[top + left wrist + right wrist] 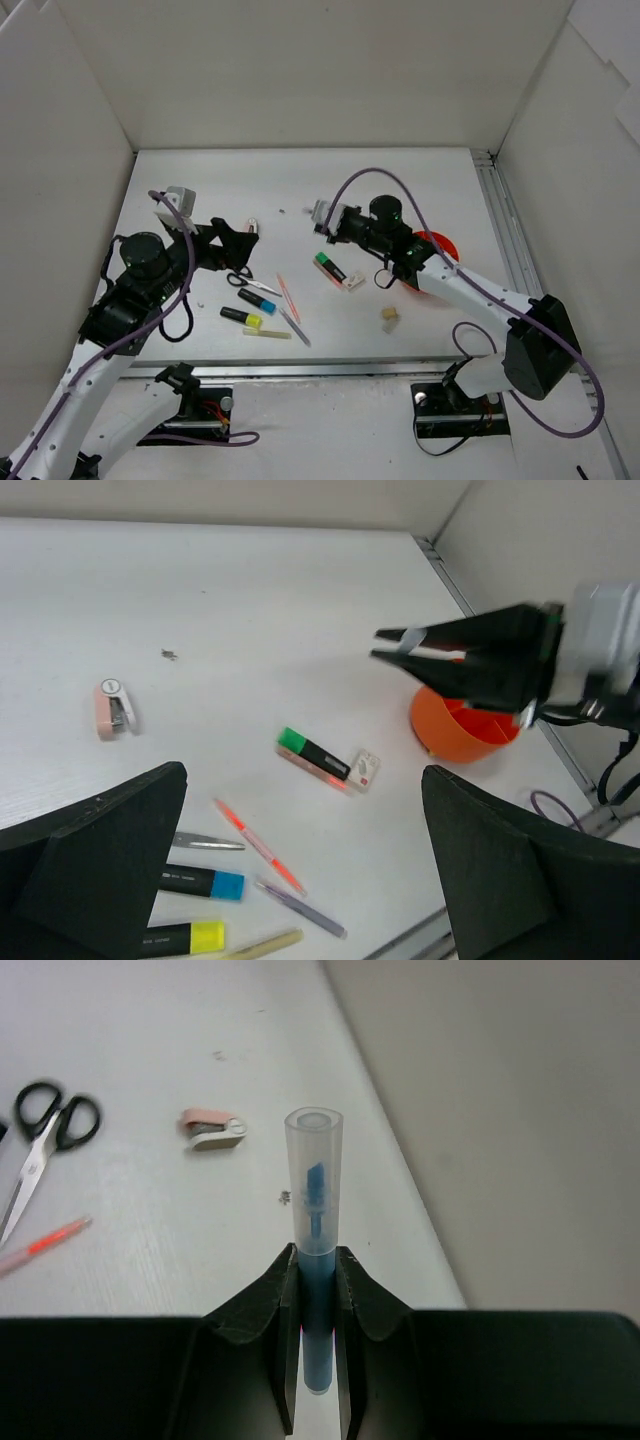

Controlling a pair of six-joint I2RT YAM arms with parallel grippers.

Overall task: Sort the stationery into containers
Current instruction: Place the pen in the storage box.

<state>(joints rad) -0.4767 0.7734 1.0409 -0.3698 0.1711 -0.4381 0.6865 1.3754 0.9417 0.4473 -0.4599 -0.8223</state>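
Right wrist view: blue pen [313,1190] clenched in the right gripper [315,1260], well apart from the orange pot [447,245] and not yet delivered; pot contents not discernible. Unsorted, outside the pot: three highlighters (green [329,267], blue [258,300], yellow [241,317]), four thin pens (two orange [288,295], grey [296,326], pale yellow [268,334]), two erasers (white [354,282], beige [389,316]), one stapler [252,228], one pair of scissors [240,280]. Beyond these from the pot, left gripper [244,238] released, wide and empty.
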